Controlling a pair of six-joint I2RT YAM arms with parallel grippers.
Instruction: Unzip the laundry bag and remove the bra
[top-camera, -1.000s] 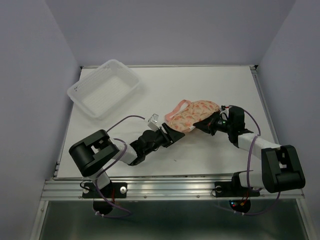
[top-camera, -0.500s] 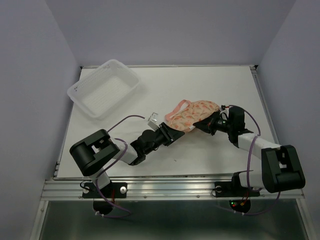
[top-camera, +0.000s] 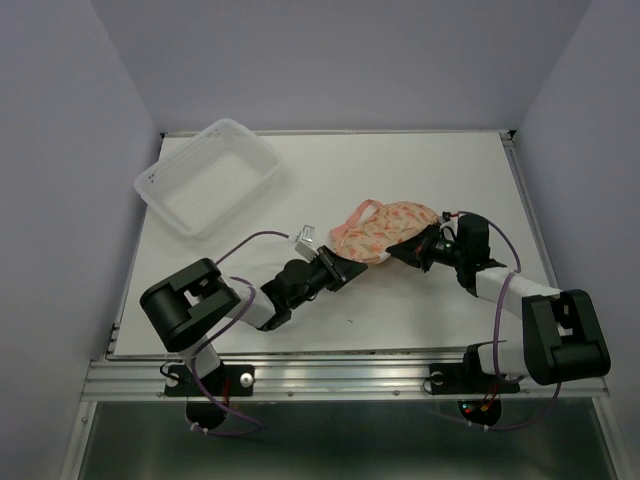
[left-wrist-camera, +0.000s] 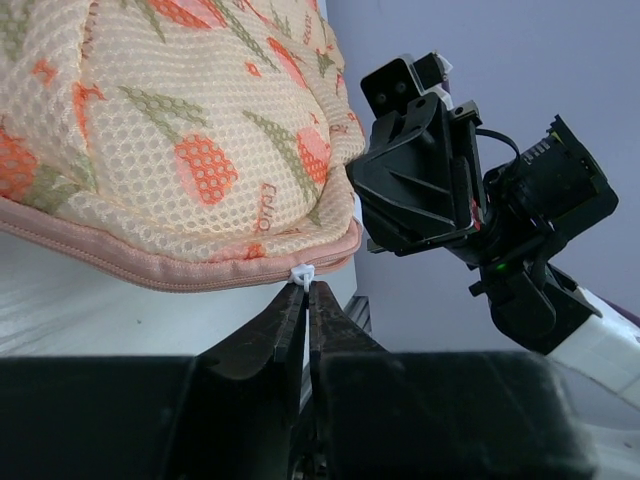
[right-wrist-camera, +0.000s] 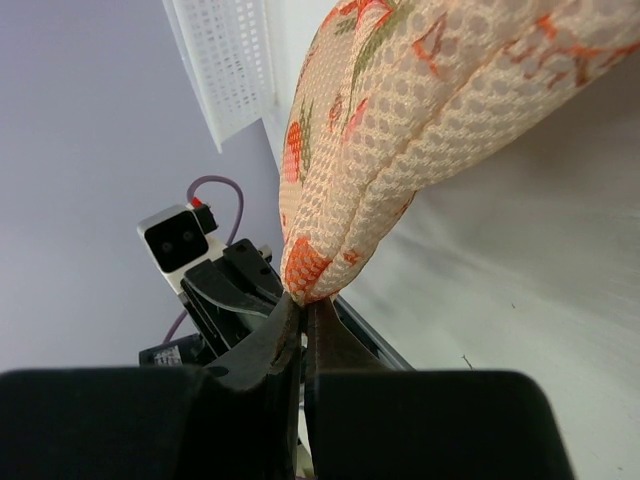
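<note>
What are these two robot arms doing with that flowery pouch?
They are trying to unzip it. The left gripper is pinched shut on the small white zip pull at the pink edge of the laundry bag, while the right gripper clamps the bag's right end. The zip beside the pull looks closed, and no bra shows. A white basket sits apart at the table's far left.
</note>
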